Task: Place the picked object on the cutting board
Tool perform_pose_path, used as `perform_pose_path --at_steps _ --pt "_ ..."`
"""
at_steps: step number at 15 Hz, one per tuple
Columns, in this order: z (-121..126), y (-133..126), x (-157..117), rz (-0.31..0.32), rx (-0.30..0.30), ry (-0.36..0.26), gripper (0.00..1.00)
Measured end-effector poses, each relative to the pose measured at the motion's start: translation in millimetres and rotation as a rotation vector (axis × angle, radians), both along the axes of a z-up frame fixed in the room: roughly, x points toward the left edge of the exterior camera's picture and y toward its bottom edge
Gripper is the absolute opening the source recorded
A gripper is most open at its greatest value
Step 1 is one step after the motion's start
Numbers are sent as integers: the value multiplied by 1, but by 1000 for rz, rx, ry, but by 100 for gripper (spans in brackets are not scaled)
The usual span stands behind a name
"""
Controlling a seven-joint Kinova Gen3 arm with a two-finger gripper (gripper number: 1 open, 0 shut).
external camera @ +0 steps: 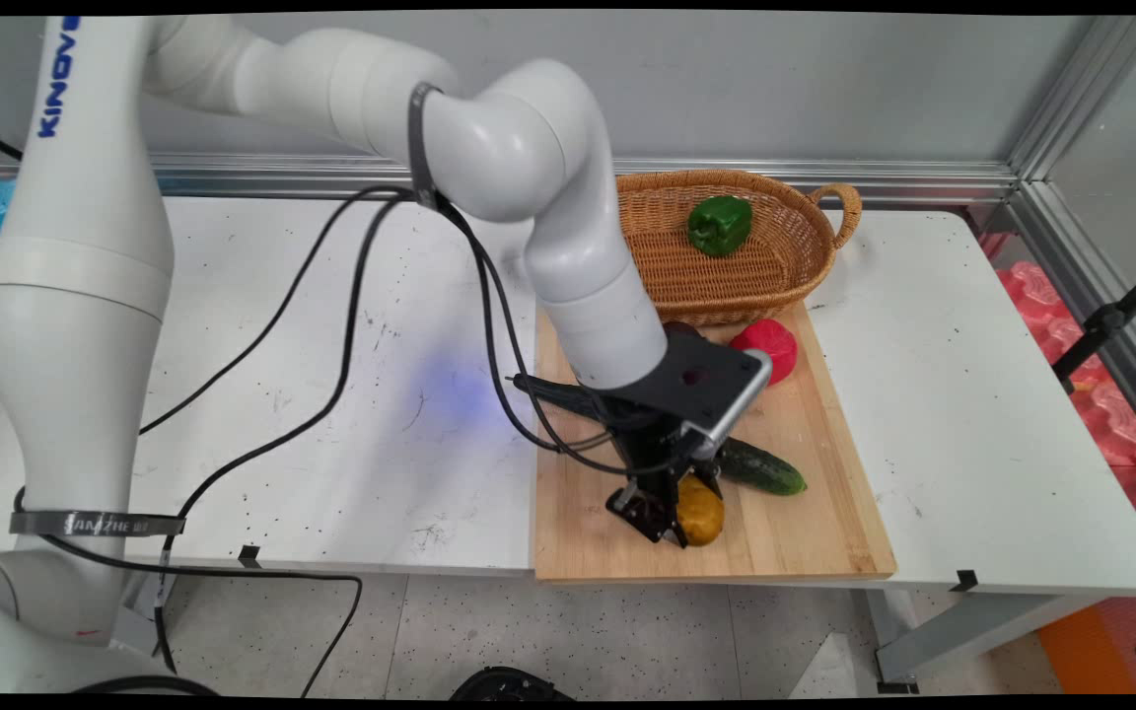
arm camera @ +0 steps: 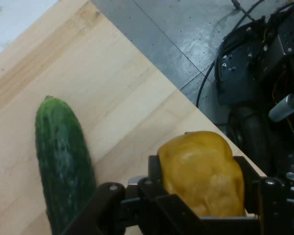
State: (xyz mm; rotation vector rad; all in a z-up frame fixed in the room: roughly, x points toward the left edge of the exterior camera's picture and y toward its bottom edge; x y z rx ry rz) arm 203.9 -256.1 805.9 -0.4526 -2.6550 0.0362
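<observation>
From across the table, the arm reaches down over a wooden cutting board [external camera: 805, 532] that lies on the white table [external camera: 331, 414], and its black gripper [external camera: 674, 513] is low at the board's near end. A yellow pepper [external camera: 702, 511] sits between the fingers; from this side only part of it shows, and the linkage hides how firmly it is held. The hand camera settles that: the yellow pepper [arm camera: 202, 174] fills the space between the two black fingers [arm camera: 154, 169], pressed on both sides, so the gripper [arm camera: 201, 183] is clamped on it. That view cannot show whether the pepper rests on the board or hangs just above it.

A cucumber [external camera: 761, 465] lies on the board just beside the gripper, toward the table's right side. In the hand view the cucumber [arm camera: 63, 156] runs long and dark green next to the pepper without touching it, and past the edge of the cutting board [arm camera: 122, 93] the grey floor and some dark equipment show.

Only the wide view takes in the rest: a red pepper [external camera: 770, 345] at the far end of the board, half behind the wrist, and behind it a wicker basket [external camera: 785, 276] with a green pepper [external camera: 720, 224] lying inside.
</observation>
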Motion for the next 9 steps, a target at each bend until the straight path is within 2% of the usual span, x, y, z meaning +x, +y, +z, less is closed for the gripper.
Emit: perform_pose_path --at_steps 5,6,9 --pt "-18 -5 -7 5 -5 2 0" --pt "-20 -6 -8 6 -6 4 100" --pt "-22 -6 -7 10 -7 10 100"
